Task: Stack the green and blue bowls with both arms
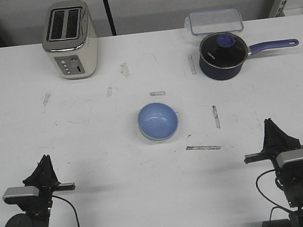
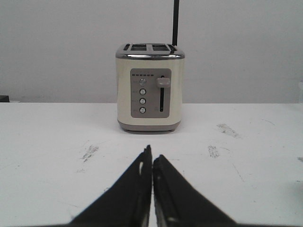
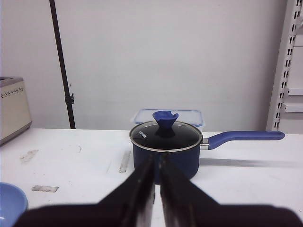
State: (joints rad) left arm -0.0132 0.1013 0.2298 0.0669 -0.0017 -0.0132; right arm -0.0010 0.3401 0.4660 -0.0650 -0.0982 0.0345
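My left gripper [image 2: 152, 158] sits nearest, raised well above the table's front left corner, its two fingers pressed together with only a hairline slit between them and nothing held. My right gripper [image 3: 157, 161] mirrors it at the front right corner, fingers likewise closed together and empty.

Between my two arms, out toward the middle of the white table [image 1: 97, 209], rests the blue bowl [image 1: 158, 120], upright, with a thin pale green rim [image 1: 153, 138] showing under its near edge, so the green bowl appears to sit beneath it. Both grippers are well apart from the stack.

Farther back on the left stands a cream toaster [image 1: 69, 40]. At the back right is a dark navy saucepan [image 1: 222, 55] with a glass lid, its handle pointing right, and just behind it a clear plastic container [image 1: 216, 20].
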